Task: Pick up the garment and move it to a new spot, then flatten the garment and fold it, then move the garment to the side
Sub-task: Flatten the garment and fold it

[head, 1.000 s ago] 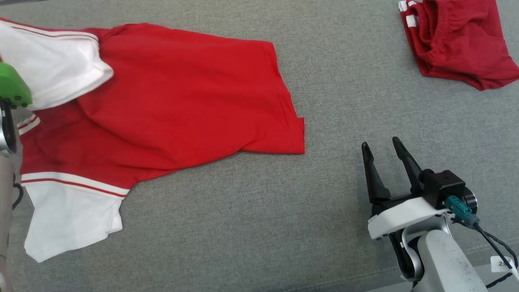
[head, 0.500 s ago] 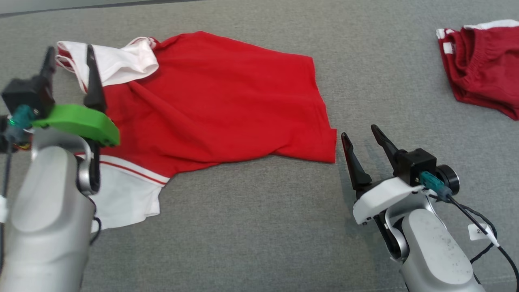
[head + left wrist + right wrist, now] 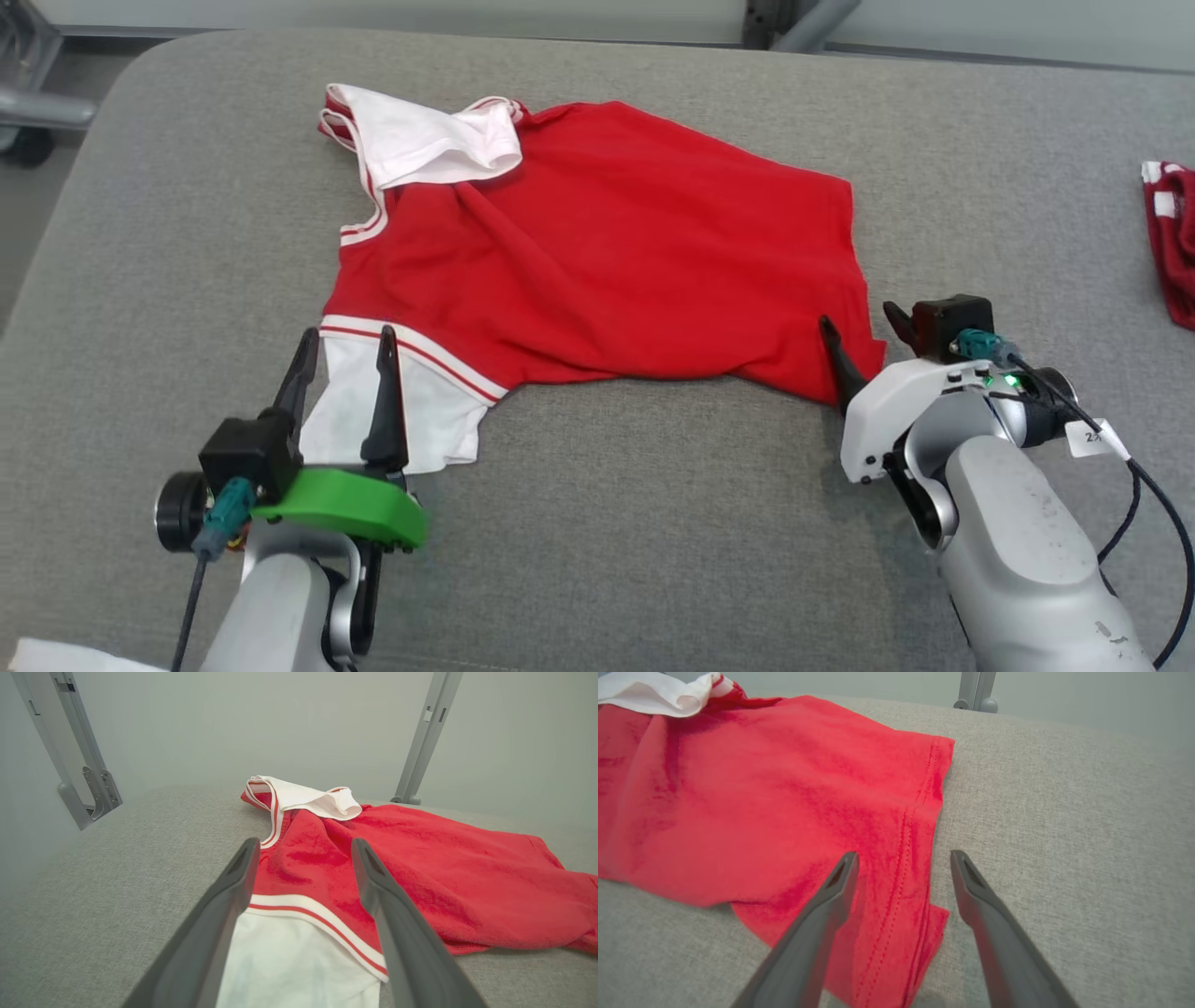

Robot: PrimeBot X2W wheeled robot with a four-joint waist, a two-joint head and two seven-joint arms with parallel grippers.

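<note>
One grey padded surface carried everything in front of you. Across its middle lay your garment, a red shirt with white sleeves, spread out but rumpled, with its far sleeve flopped over. Your left gripper stood with fingers parted above the near white sleeve, holding nothing. Your right gripper was likewise spread wide and empty, straddling the hem corner. At the right edge, well apart, lay a dark-red cloth.
</note>
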